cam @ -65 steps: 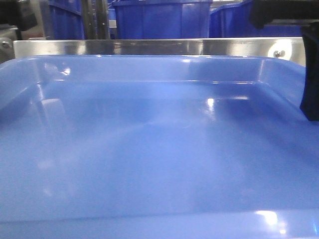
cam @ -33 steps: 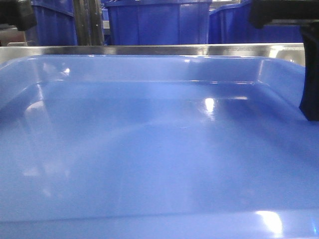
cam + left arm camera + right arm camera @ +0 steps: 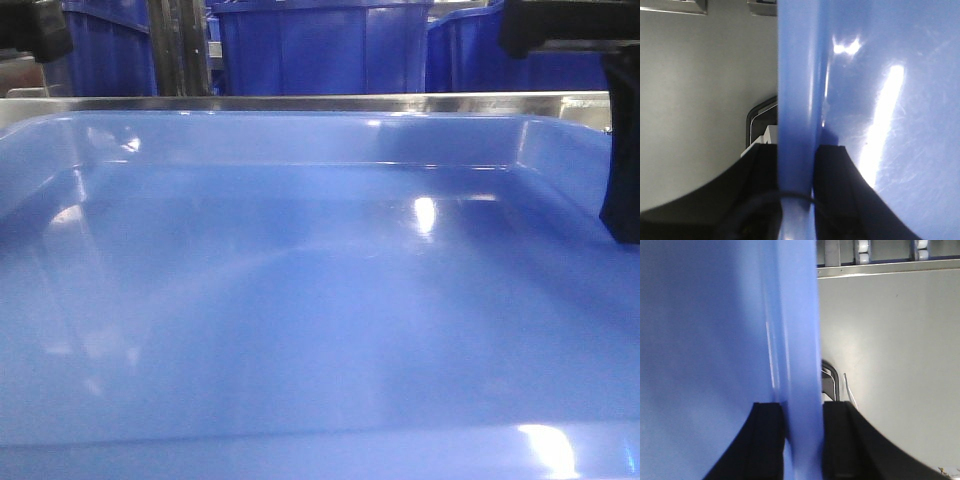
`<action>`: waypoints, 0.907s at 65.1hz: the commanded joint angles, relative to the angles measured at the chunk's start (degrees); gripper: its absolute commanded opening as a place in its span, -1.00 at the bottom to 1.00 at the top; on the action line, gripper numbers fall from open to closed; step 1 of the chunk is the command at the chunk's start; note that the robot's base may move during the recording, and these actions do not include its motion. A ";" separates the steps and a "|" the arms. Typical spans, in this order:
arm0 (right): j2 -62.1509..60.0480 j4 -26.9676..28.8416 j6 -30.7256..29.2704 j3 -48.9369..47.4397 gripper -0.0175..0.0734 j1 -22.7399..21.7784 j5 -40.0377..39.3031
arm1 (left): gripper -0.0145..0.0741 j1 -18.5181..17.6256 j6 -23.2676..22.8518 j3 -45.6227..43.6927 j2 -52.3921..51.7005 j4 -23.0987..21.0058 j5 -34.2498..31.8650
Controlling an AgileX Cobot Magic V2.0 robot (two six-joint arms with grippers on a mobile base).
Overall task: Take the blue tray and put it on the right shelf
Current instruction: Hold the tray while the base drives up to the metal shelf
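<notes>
Beyond the blue tray [image 3: 320, 300]: steel shelf [image 3: 300, 102], then dark bins [image 3: 320, 45].

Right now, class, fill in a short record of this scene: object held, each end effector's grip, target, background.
held object: blue tray, empty
left end effector: shut on the tray's rim
right end effector: shut on the opposite rim
target: steel shelf beam, just beyond the tray's far edge
background: dark blue bins behind the beam
</notes>
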 commanded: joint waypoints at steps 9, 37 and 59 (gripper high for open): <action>-1.63 -1.50 0.48 -1.68 -0.03 -0.16 -1.25 | -0.60 -0.18 -0.05 -1.27 -1.12 0.59 0.21; -1.63 -1.50 0.48 -1.68 -0.03 -0.16 -1.25 | -0.60 -0.18 -0.05 -1.27 -1.12 0.59 0.21; -1.63 -1.50 0.48 -1.68 -0.03 -0.16 -1.47 | -0.60 -0.18 -0.05 -1.27 -1.12 0.59 0.21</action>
